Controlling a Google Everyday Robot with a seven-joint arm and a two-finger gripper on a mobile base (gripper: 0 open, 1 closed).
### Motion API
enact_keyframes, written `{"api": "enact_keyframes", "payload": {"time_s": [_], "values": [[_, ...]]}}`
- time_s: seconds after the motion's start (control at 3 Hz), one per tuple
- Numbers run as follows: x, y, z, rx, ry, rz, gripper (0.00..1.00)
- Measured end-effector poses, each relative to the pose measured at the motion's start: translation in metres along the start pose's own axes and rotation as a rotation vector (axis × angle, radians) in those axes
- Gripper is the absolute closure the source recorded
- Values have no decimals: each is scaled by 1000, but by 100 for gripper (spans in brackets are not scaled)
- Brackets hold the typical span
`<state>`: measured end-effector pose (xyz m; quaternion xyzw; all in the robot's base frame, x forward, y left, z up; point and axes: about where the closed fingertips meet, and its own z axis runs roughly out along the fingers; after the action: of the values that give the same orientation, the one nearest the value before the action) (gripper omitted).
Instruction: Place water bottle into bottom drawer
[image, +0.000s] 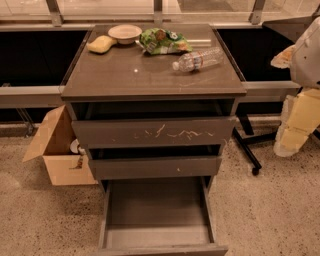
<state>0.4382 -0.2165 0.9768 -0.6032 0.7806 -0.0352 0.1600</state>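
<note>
Gripper (296, 122) far rt, off cabinet (145, 75) — open; water bottle (198, 59) lying on top — bottom drawer (157, 212) pulled open.

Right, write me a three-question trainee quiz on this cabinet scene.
1. True or false: the water bottle lies on its side on the cabinet top.
2. Which drawer is pulled out far enough to show its floor? A: top drawer. B: middle drawer. C: bottom drawer.
3. Where is the gripper?

Key: 1, true. 2, C. 3, at the right edge of the view, beside the cabinet and well away from the water bottle.
</note>
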Motion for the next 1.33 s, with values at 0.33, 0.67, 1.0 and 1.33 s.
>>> {"api": "enact_keyframes", "payload": {"time_s": [0.33, 0.67, 1.0, 1.33], "values": [[0, 0, 0, 0, -1, 0, 0], [-2, -10, 1, 7, -31, -16, 0], [-16, -51, 11, 20, -83, -123, 0], [-29, -77, 21, 17, -138, -212, 0]]}}
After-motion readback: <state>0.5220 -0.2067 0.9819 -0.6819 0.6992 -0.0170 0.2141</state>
